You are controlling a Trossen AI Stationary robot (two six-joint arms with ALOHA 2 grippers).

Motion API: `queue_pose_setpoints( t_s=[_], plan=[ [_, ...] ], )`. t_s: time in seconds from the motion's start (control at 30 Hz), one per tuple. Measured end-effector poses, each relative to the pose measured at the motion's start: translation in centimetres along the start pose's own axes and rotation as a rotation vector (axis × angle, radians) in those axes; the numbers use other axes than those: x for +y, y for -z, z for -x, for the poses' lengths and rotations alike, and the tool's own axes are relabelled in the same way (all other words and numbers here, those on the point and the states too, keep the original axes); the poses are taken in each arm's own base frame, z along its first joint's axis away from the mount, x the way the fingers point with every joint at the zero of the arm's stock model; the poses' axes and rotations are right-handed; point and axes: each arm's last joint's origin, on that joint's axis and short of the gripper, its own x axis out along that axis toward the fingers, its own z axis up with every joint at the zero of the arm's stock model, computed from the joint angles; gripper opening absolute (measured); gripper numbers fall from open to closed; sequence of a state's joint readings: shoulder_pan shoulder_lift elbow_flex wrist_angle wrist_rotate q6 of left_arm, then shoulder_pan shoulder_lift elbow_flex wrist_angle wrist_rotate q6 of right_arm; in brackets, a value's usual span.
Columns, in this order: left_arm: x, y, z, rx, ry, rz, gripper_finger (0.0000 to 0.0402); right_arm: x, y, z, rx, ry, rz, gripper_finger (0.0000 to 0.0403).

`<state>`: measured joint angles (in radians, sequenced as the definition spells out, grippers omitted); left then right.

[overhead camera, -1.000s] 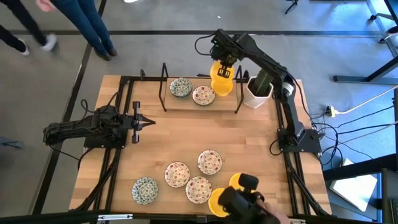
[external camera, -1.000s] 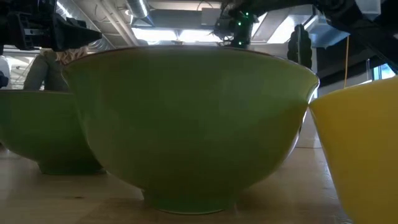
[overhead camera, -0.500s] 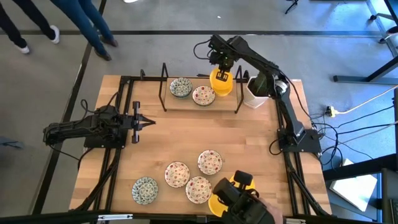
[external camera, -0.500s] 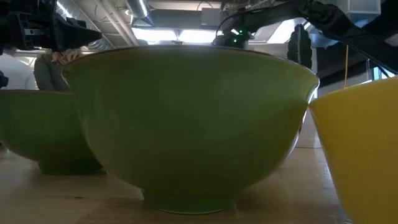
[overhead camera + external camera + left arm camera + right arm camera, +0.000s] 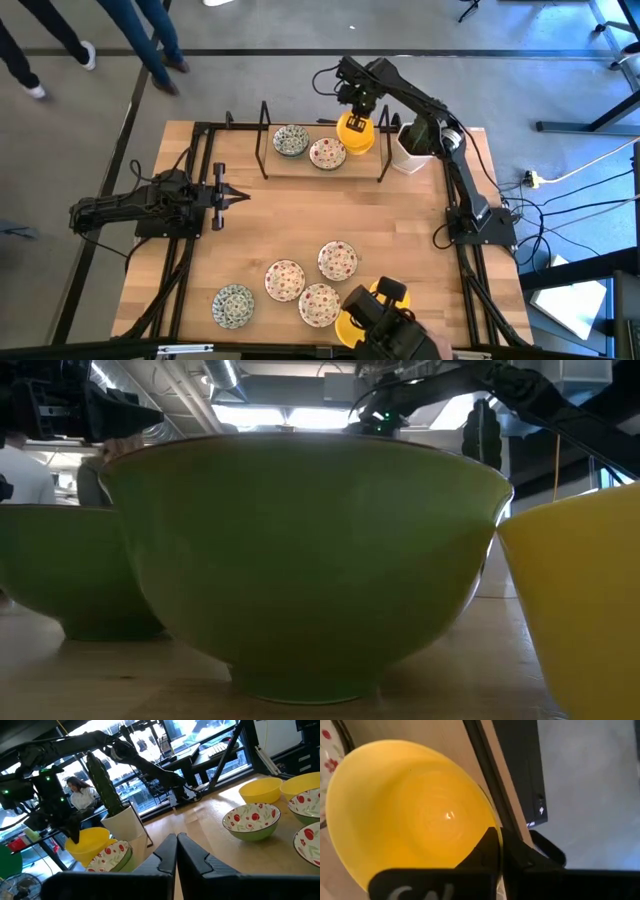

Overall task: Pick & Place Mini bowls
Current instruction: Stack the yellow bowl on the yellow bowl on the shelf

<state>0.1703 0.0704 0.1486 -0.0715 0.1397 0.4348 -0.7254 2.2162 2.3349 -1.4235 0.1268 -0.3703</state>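
My right gripper (image 5: 357, 112) reaches over the table's far edge and is shut on a plain yellow mini bowl (image 5: 356, 135) at the right end of a black rack (image 5: 265, 150). A green-blue patterned bowl (image 5: 291, 140) and a red-speckled bowl (image 5: 327, 153) sit on that rack beside it. Near the front edge stand three red-speckled bowls (image 5: 338, 260), one green-blue bowl (image 5: 233, 305) and two yellow bowls (image 5: 386, 291). My left gripper (image 5: 228, 197) waits shut at the table's left, touching nothing. My right gripper pinches the yellow bowl's rim (image 5: 487, 822) between its two fingers, one on the inner wall and one outside. It comes from above, pointing down. The bowl (image 5: 87, 842) sits open side up, higher than the speckled bowl beside it, just over another yellow bowl; whether its base rests on that bowl, I cannot tell.
A white square pot with a green cactus (image 5: 415, 143) stands just right of the held bowl, close under the right arm. A dark object (image 5: 385, 322) at the near edge covers part of the front yellow bowls. Bare wood lies in the table's middle. People's legs (image 5: 150, 40) pass beyond the far edge.
The right gripper has sunk a little with the yellow bowl, bringing it down over another yellow bowl at the rack, and is still moving. The dark object at the near edge has shifted slightly left. The people beyond the table have walked on.
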Motion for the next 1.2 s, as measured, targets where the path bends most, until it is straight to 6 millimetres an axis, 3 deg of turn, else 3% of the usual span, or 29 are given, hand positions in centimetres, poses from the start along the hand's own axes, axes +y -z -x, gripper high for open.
queue_pose_setpoints(
  t_s=[0.4, 1.03, 1.2],
  plan=[
    [0.0, 0.0, 0.0, 0.000, 0.000, 0.002, 0.0005, 0.2, 0.5, -2.5, 0.066, -0.023, 0.004, 0.0006],
    [0.0, 0.0, 0.0, 0.000, 0.000, 0.002, 0.0008, -0.2, 0.4, -2.4, 0.066, 0.073, 0.001, 0.0098],
    [0.0, 0.0, 0.0, 0.000, 0.000, 0.002, 0.0005, -0.4, 0.3, -1.3, 0.048, 0.083, -0.007, 0.0107]
  ],
)
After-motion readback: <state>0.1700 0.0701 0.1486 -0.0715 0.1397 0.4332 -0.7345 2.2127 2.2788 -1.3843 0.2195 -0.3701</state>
